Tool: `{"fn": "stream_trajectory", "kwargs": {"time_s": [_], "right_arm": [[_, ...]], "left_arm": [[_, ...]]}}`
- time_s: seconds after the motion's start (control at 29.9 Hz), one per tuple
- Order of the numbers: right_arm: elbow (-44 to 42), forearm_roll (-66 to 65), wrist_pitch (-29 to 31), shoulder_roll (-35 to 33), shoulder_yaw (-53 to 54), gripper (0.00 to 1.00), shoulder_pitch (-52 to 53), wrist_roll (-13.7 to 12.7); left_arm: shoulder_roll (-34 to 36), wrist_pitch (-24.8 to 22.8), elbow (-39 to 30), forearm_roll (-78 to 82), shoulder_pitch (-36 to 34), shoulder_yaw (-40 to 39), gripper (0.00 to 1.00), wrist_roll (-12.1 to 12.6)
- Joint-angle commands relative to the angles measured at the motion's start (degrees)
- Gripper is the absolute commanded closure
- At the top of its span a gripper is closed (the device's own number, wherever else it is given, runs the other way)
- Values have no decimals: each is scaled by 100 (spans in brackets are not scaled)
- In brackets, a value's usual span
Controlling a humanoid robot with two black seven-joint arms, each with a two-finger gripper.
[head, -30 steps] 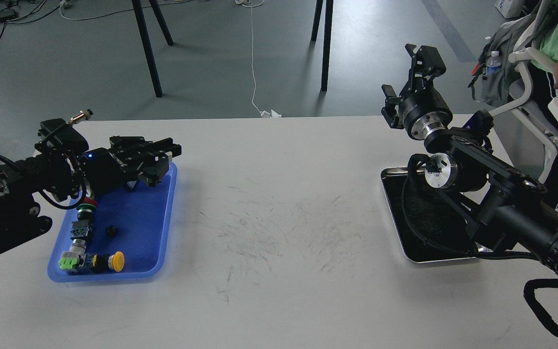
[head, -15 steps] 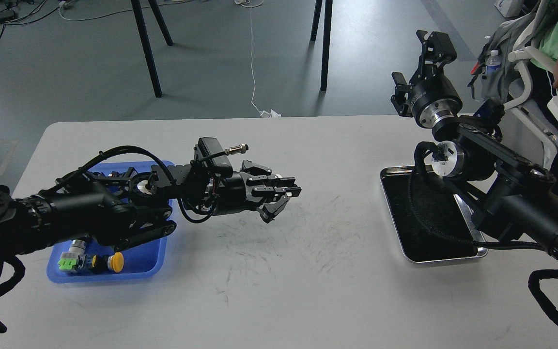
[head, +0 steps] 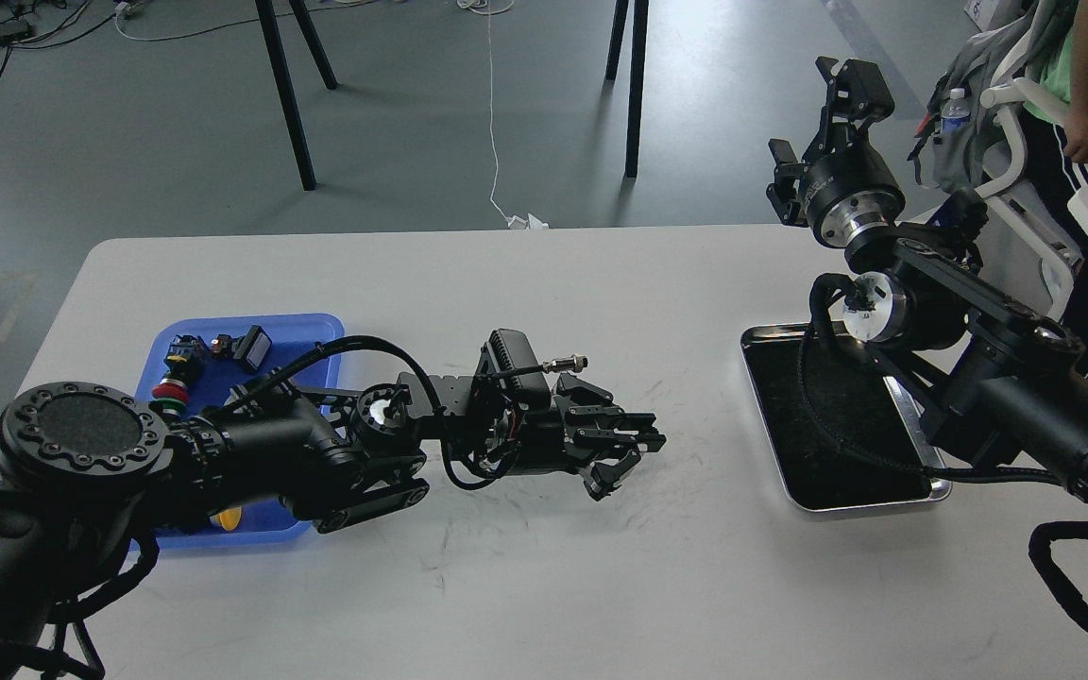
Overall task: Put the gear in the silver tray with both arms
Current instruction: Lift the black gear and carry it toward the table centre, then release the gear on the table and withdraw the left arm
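Note:
My left arm reaches from the lower left across the table. Its gripper (head: 624,455) hovers low over the scuffed table middle, pointing right toward the silver tray (head: 875,504). Its dark fingers are close together, and I cannot tell whether anything sits between them. No gear can be made out; the arm covers much of the blue tray (head: 303,331). The silver tray lies at the right with a dark bottom. My right arm crosses over it, and its gripper (head: 813,118) is raised beyond the table's far edge, fingers spread and empty.
The blue tray holds a red-and-green push button (head: 169,388), a black connector (head: 251,346) and a yellow part (head: 229,517). A person (head: 1087,85), a white chair and a backpack stand at the far right. Black table legs (head: 284,94) stand on the floor behind.
My left arm swung from over the blue tray rightward to the table middle, nearer the silver tray. My right gripper rose slightly and shifted right.

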Motion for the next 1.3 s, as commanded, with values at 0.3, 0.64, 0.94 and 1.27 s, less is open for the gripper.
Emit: {"fn": "stream_trajectory", "kwargs": {"time_s": [0.3, 0.64, 0.94, 1.27], "right_arm": [[-4, 0, 0, 4, -148, 1, 8, 9], [5, -18, 18, 4, -358, 1, 8, 9], [-4, -27, 27, 4, -745, 1, 201, -17], [5, -158, 53, -22, -1097, 1, 342, -35]], "left_arm": [[-1, 4, 307, -28, 86, 62, 82, 0], [-1, 4, 298, -63, 104, 27, 67, 0], [-1, 12, 255, -115, 95, -34, 51, 0], [279, -5, 254, -1187, -379, -228, 36, 0]]}}
